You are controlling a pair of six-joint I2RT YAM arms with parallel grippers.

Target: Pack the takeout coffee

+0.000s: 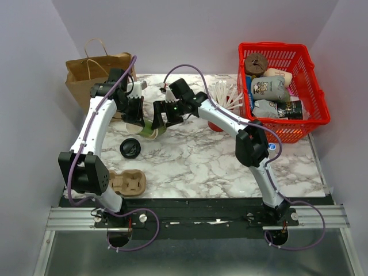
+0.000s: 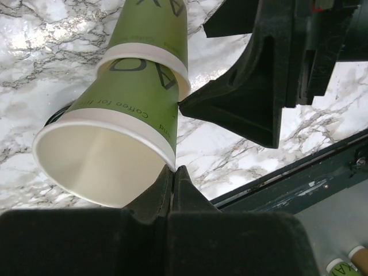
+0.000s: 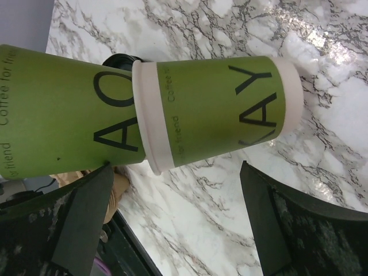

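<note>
My left end effector [image 2: 172, 179] is pinched shut on the pale rim of an open-mouthed takeout coffee cup [image 2: 118, 118], which sits nested inside a second green cup [image 3: 224, 109]. My right end effector [image 3: 175, 172] is spread wide, one finger just beside that second cup's rim. The stacked pair tilts just behind the black lid [image 1: 130, 149], which lies on the marble table [image 1: 218, 167].

Both arms stretch forward and bend inward, the left gripper [image 1: 137, 119] pinched tight and the right gripper [image 1: 165, 117] spread wide, close together, tips angled down.
</note>
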